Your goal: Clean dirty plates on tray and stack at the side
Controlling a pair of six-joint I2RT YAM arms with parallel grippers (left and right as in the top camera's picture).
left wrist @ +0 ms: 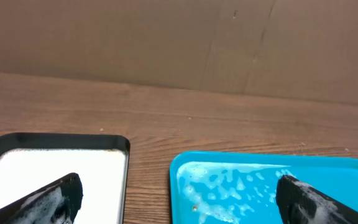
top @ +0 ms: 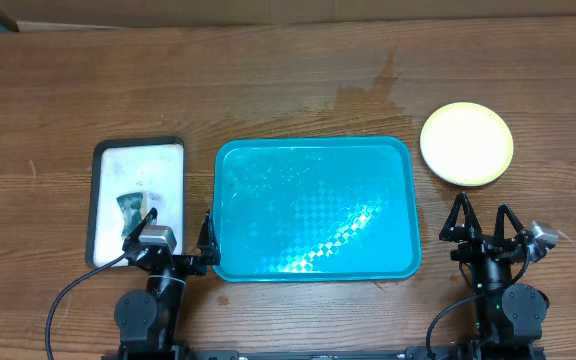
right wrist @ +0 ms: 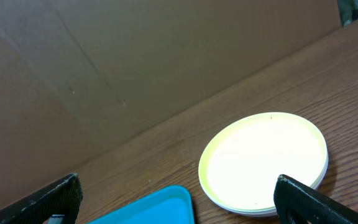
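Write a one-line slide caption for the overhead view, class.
Plates stacked beside the wet, bare turquoise tray; sponge on the black-rimmed tray; left gripper and right gripper open.

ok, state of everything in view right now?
left gripper: open, empty, fingers sudsy
right gripper: open, empty
tray: empty, wet with suds
plates: stacked on the table right of the tray, yellow-green one on top, top face clean
small black-rimmed tray: wet, holds the sponge
sponge: lying on the small tray, not held
table: damp patch beyond the tray
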